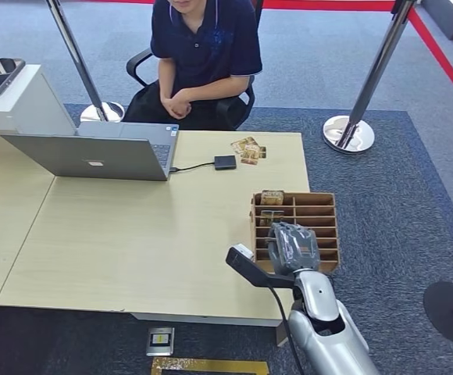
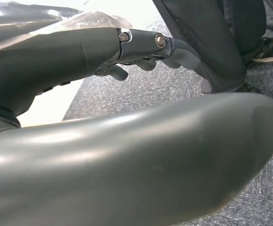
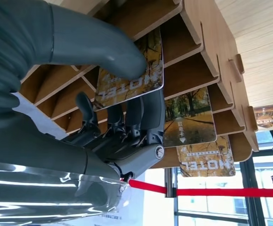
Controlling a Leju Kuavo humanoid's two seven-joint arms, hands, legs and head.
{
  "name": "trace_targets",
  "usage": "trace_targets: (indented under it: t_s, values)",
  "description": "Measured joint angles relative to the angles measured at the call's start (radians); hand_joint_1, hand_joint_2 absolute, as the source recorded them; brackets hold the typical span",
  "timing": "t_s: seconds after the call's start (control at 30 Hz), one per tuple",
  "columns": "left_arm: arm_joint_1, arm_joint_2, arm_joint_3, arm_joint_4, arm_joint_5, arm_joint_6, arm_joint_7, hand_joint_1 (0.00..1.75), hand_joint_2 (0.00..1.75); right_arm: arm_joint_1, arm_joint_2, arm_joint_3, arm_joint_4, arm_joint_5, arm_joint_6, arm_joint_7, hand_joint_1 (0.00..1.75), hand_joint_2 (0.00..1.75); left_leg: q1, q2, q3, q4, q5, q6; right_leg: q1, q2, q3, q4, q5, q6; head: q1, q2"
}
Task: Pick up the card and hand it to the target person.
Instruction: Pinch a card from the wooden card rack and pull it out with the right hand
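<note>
Right arm (image 1: 324, 328): silver shell, black cable alongside. Right hand (image 1: 293, 248): grey ribbed cover, thick grey thumb (image 3: 103, 49), darker fingers (image 3: 142, 117), visible screw heads. Left hand (image 2: 142, 52): dark grey, two screws

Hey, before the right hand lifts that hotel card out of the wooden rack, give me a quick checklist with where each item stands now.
1. Grip: right hand has its thumb on the card face and fingers behind it: ok.
2. Card free of the wooden rack: still in its slot; clearance cannot tell.
3. Neighbouring cards untouched: they sit apart from the fingers: ok.
4. Person seated at the far side of the table: ok.
5. Person ready to take it: their hands are clasped, not extended: not ok.
6. Left hand out of the way, hanging above the carpet: ok.
</note>
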Motion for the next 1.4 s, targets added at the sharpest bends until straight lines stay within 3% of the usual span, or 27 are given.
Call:
trace_targets:
  t_s: [0.6,1.03,1.4]
  values:
    - [0.0,0.0,0.0,0.0,-0.004,0.0,0.0,0.0,0.0,0.002,-0.003,0.001,-0.014,0.002,-0.019,-0.002,1.34,1.75,0.0,0.0,0.0,0.0,0.0,0.0,0.0,0.0,0.0,0.0,0.0,0.0,0.0,0.0]
    - [0.0,0.0,0.0,0.0,0.01,0.001,0.003,0.0,0.0,0.005,-0.041,0.023,-0.184,0.0,0.001,-0.035,1.34,1.75,0.0,0.0,-0.001,0.0,0.0,0.0,0.0,0.0,0.0,0.0,0.0,0.0,0.0,0.0]
    - [0.0,0.0,0.0,0.0,0.008,0.005,0.003,0.0,0.0,-0.075,-0.049,0.059,-0.259,-0.014,0.021,-0.06,1.4,1.75,0.0,0.0,-0.001,0.0,0.0,0.0,0.0,0.0,0.0,0.0,0.0,0.0,0.0,0.0]
